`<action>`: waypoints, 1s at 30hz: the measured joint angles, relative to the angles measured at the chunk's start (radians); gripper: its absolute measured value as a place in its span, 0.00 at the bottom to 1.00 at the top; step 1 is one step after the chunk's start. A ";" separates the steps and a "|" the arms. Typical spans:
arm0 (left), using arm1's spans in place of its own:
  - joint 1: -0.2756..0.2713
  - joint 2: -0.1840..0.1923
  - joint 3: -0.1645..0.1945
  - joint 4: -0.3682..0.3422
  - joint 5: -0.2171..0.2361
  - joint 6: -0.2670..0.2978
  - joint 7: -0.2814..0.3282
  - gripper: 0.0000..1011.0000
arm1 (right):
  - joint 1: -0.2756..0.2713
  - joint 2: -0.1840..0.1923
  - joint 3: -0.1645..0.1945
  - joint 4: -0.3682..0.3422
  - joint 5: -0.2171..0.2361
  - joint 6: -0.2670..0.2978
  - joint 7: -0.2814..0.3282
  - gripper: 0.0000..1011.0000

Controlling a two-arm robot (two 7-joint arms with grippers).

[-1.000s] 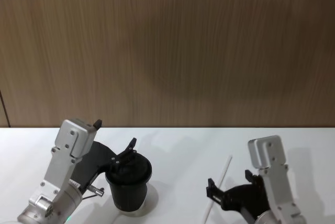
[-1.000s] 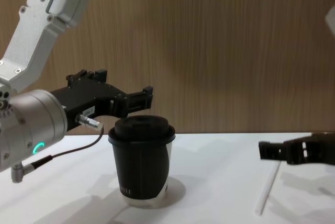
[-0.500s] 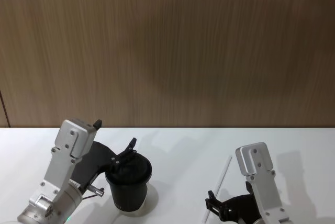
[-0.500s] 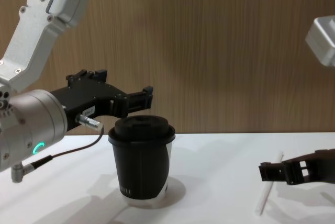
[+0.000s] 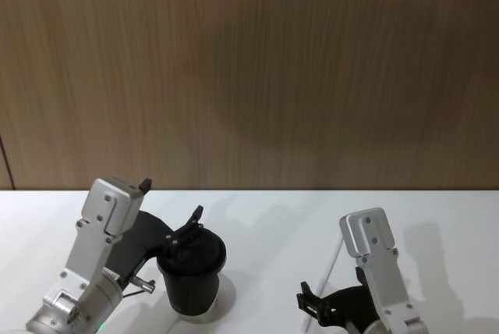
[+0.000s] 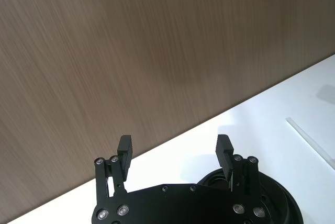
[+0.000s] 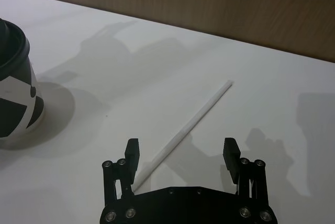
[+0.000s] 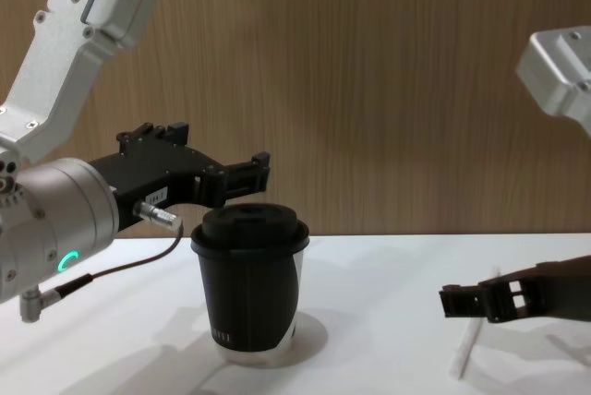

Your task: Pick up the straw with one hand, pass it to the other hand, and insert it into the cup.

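1. Straw lies flat on the white table, on the robot's right and well apart from the cup.
2. Likely very light, thin and smooth, so it could roll or skid. It is crushable, so a gentle pinch is needed. Best grip looks like the near end, leaving most of the length free for handover.
3. Right gripper is low over the straw's near end, fingers spread and empty. The end sits just beside one finger.
4. Left gripper hangs just above the cup lid, fingers spread, holding nothing.
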 joint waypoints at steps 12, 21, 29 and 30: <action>0.000 0.000 0.000 0.000 0.000 0.000 0.000 0.99 | 0.021 -0.031 0.023 0.039 0.024 0.004 0.019 0.99; 0.000 0.000 0.000 0.000 0.000 0.000 0.000 0.99 | 0.039 -0.051 0.045 0.074 0.035 0.016 0.026 0.99; 0.000 0.000 0.000 0.000 0.000 0.000 0.000 0.99 | 0.055 -0.061 0.057 0.100 0.039 0.024 0.033 0.99; 0.000 0.000 0.000 0.000 0.000 0.000 0.000 0.99 | 0.057 -0.062 0.059 0.105 0.039 0.026 0.035 0.99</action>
